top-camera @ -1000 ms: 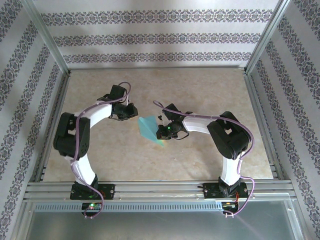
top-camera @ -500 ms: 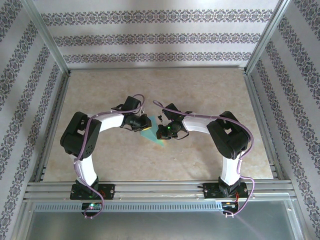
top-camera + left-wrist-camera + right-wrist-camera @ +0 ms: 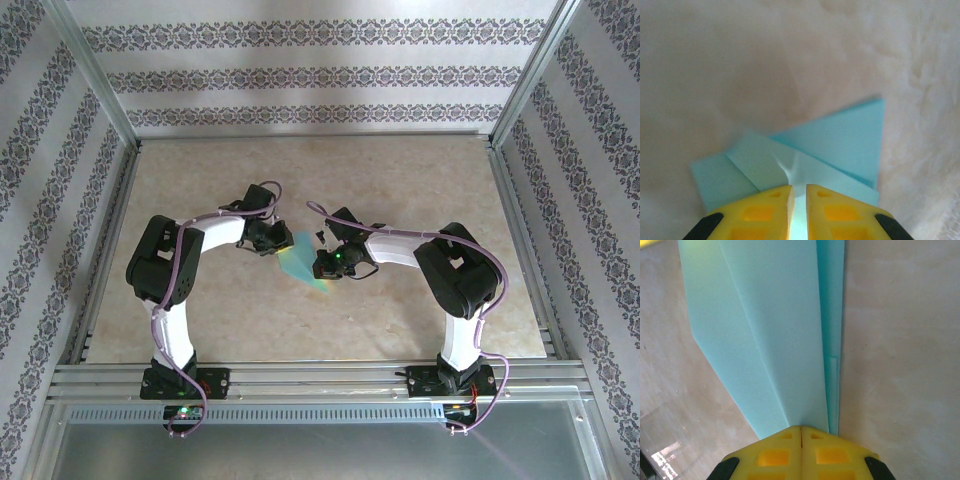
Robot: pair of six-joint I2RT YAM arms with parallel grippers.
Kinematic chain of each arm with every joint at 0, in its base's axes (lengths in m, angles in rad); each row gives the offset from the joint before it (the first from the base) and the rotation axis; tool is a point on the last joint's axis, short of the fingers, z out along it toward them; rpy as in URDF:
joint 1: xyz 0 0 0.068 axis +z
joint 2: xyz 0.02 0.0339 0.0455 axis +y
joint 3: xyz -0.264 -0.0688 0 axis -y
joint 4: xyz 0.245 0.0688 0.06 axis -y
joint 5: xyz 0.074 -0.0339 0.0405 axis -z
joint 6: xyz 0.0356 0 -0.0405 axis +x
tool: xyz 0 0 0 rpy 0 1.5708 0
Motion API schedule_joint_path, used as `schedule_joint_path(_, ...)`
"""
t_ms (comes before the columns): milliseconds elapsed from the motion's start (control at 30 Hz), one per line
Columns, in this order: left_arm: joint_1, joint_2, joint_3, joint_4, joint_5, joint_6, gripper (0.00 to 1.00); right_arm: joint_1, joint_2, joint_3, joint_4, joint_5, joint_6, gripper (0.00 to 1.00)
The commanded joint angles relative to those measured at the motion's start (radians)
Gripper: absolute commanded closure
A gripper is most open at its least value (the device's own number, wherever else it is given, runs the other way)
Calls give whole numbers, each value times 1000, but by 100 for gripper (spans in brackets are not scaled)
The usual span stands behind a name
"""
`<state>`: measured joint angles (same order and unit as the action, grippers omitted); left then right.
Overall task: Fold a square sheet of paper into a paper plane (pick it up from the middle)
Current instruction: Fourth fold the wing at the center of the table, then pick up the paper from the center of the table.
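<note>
Top external showed the paper plane point(image 3: 298, 263) flat on the bench point(image 3: 400, 180), pressed down at the nose. Sharpening its crease likely needs firm pressing along it while the paper stays still. Left wrist: left fingers point(image 3: 765, 210), nearly shut, were over its broad end. Right wrist: closed right fingers point(image 3: 775, 455) pressed down on the nose, and the long axis ran straight away from them.

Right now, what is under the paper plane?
Under the paper plane is the beige tabletop, seen around its edges. The patch directly beneath is covered by the paper, so anything flat there cannot be seen.
</note>
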<state>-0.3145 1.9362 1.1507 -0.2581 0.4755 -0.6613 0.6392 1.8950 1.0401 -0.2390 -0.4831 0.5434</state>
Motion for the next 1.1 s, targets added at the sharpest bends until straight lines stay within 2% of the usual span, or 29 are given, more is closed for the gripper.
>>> schedule_joint_path(0,79,60,51,-66,-127,78,84,16,95,-86,-193,120,-5,96)
schedule_joint_path(133,120,88,92,-92,-152,110,83,14,93,-88,-191,118,0,96)
schedule_joint_path(300,129,63,143,-111,-103,133,83,16,73,-78,-162,73,15,90)
schedule_joint_path(433,129,-41,144,-120,-40,123,79,15,16,-1,-148,6,43,84)
schedule_joint_path(533,129,-159,102,-130,-56,113,74,13,-56,44,-99,-28,83,79)
schedule_joint_path(700,129,-353,-23,-84,-87,55,55,6,-190,50,-27,20,85,68)
schedule_joint_path(833,129,-470,-165,32,-48,-33,45,-21,-275,-29,58,104,57,59)
schedule_joint_path(933,129,-533,-273,143,-14,-112,35,-52,-297,-74,114,115,36,54)
schedule_joint_path(1067,129,-585,-372,236,-1,-178,20,-67,-271,-74,142,96,-11,53)
